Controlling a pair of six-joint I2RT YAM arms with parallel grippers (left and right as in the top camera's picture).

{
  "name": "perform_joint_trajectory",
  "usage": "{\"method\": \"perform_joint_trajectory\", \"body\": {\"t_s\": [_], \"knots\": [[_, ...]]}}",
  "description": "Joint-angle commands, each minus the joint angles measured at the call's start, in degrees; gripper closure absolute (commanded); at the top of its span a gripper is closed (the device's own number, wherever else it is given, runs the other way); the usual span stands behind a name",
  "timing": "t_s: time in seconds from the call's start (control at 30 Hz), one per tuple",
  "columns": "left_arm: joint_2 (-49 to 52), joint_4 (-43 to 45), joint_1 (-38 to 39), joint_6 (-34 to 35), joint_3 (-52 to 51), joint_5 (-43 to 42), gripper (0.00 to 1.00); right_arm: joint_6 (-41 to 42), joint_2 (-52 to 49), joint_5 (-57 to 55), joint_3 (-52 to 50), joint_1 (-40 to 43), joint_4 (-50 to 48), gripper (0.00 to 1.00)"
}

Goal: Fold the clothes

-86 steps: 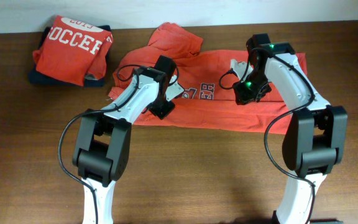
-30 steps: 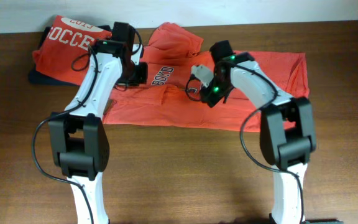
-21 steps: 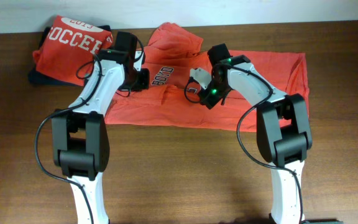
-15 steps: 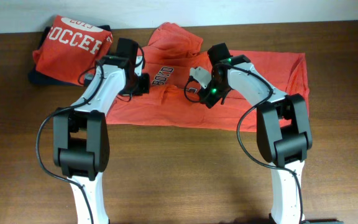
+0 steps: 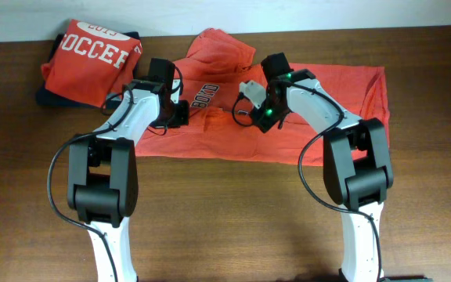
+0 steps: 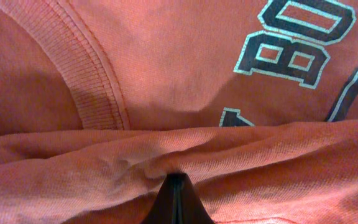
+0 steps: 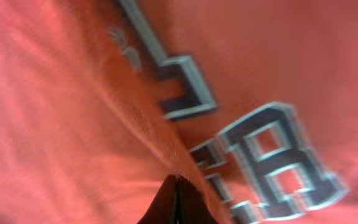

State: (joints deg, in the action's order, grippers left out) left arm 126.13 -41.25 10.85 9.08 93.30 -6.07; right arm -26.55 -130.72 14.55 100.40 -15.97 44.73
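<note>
Seen from overhead, one folded shirt [image 5: 92, 55] lay at the desk's [image 5: 225, 227] upper left, while the spread shirt [image 5: 327, 117] at upper centre looked only partly folded, the left arm [image 5: 128, 117] and right arm [image 5: 319, 106] angled inward over it. At the bottom of the left wrist view, the left claw [image 6: 178, 194] was clenched on a ridge of that cloth. At the bottom of the right wrist view, the right claw [image 7: 176, 194] pinched a fold beside the lettering.

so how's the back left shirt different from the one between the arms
The corner shirt is folded into a compact block; the middle shirt lies stretched wide and rumpled. The corner shirt's lettering is white; the middle shirt's is navy edged in white. The corner shirt rests untouched on dark clothing; the middle shirt is pinched by the left hand and right hand. Both are orange-red.
</note>
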Motion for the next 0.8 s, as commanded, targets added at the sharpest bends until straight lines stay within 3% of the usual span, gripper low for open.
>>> {"method": "perform_joint_trajectory", "body": {"t_s": [0.0,0.27,0.57,0.77], "knots": [[0.72,0.13,0.11,0.52,-0.72,-0.59,0.99,2.49,0.04,-6.51,0.74,-0.46,-2.84,0.96],[0.72,0.07,0.11,0.50,-0.74,-0.59,0.99,6.80,0.98,-11.23,2.54,-0.46,-7.96,0.96],[0.72,0.09,0.11,0.50,-0.74,-0.59,0.99,11.04,6.47,-11.19,11.21,2.97,17.11,0.96],[0.72,0.11,0.13,0.50,-0.74,-0.61,0.99,11.34,6.10,-11.19,7.10,5.99,25.14,0.96]]}}
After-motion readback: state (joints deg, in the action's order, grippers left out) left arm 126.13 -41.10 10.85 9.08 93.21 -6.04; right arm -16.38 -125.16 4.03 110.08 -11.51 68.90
